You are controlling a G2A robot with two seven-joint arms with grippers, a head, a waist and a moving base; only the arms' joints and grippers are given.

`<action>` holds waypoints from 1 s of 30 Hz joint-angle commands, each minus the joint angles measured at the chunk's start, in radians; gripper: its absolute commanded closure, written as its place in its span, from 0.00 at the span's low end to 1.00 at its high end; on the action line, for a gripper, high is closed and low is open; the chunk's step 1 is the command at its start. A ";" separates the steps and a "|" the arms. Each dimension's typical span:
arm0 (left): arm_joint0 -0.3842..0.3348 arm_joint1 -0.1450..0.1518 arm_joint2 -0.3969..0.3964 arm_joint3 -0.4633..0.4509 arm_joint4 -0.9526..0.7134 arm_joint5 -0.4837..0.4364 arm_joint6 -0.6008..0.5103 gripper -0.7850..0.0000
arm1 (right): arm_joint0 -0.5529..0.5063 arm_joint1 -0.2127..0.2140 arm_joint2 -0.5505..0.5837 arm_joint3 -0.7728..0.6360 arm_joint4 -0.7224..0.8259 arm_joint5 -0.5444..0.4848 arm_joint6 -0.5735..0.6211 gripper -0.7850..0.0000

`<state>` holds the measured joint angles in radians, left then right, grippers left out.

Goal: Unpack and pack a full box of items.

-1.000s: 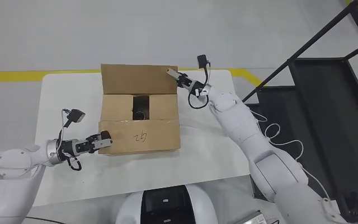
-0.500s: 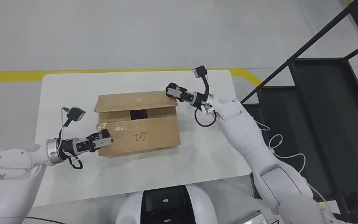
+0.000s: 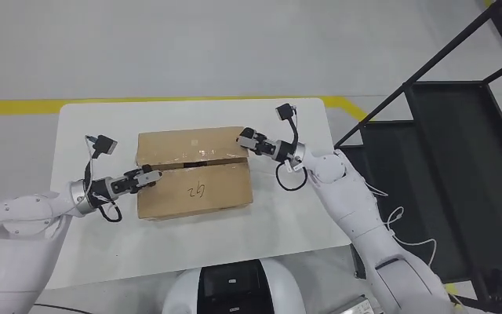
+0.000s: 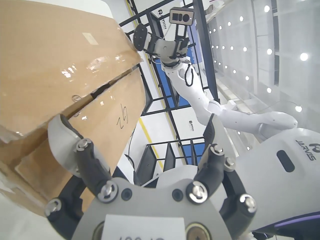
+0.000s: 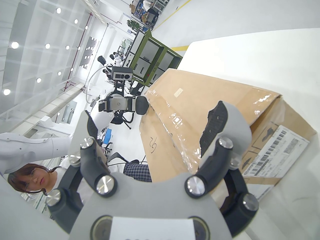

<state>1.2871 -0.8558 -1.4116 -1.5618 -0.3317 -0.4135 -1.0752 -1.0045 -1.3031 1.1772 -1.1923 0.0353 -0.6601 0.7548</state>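
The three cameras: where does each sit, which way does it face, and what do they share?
Top view: above the arms, looking down at the table and cardboard box; both arms show, left claw and right claw at the box's opposite ends.
Left wrist view: on the left wrist, facing across the box toward the right claw; own open claw shows.
Right wrist view: on the right wrist, facing across the box toward the left claw; own open claw shows.
Shared: all three show the box.
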 commanded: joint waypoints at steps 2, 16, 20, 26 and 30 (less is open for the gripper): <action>-0.015 -0.001 0.001 0.025 0.003 0.011 0.009 0.00 | -0.032 0.010 0.024 -0.050 -0.001 0.002 -0.001 0.00; -0.025 -0.001 -0.018 0.025 -0.132 -0.040 -0.072 0.00 | -0.184 0.046 0.115 -0.235 0.001 0.032 -0.028 0.00; -0.039 -0.008 -0.008 0.032 -0.179 -0.052 -0.046 0.00 | -0.223 0.052 0.133 -0.257 0.004 0.024 -0.046 0.00; -0.089 -0.018 0.026 0.077 -0.162 -0.020 -0.004 0.00 | -0.313 0.066 0.169 -0.291 0.005 0.044 -0.060 0.00; -0.126 -0.020 0.061 0.117 -0.101 0.031 -0.029 0.00 | -0.368 0.073 0.196 -0.301 0.018 0.086 -0.089 0.00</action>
<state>1.1727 -0.8757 -1.3609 -1.4568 -0.4556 -0.3991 -1.0940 -1.3573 -1.2321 1.3651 -1.4891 0.0495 -0.5874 0.6758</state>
